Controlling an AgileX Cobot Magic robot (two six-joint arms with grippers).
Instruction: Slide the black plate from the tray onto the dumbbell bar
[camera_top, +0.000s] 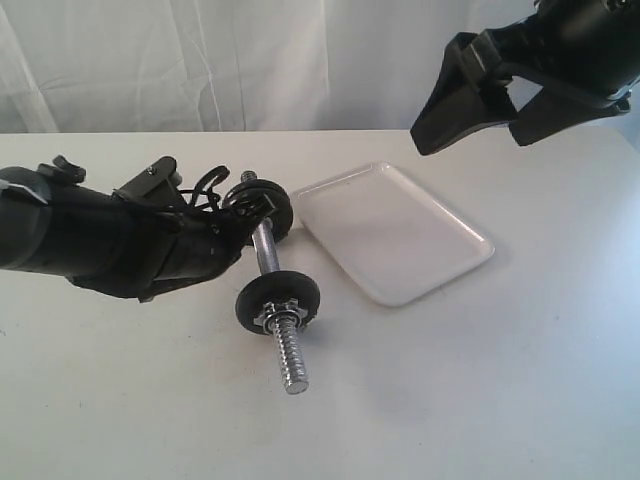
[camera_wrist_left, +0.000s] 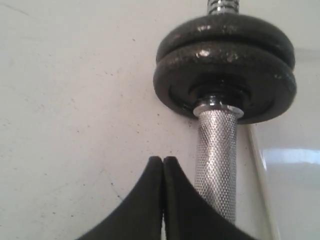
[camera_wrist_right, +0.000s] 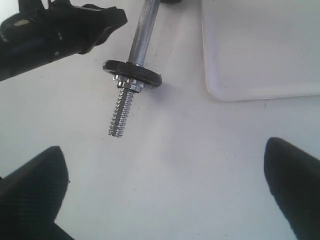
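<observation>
White desk (camera_top: 480, 390) before pale curtain, dumbbell bar (camera_top: 266, 250) lying just beside white tray (camera_top: 400, 235), black plate (camera_top: 278, 205) on its far end touching another disc, left gripper (camera_wrist_left: 163, 167) pressed closed, empty, beside knurled shaft, right gripper (camera_top: 468, 138) spread wide, raised, holding nothing

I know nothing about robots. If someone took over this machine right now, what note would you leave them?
Left gripper: shut, holding nothing, low beside the dumbbell bar.
Right gripper: open, holding nothing, raised above the table near the tray.
Things: the tray shows no disc. The black plate sits outermost on the bar's far end, against a second disc.
Done: the plate looks to be on the bar.
Left: probably just pulling both arms clear. I cannot tell whether a nut locks that end.
</observation>
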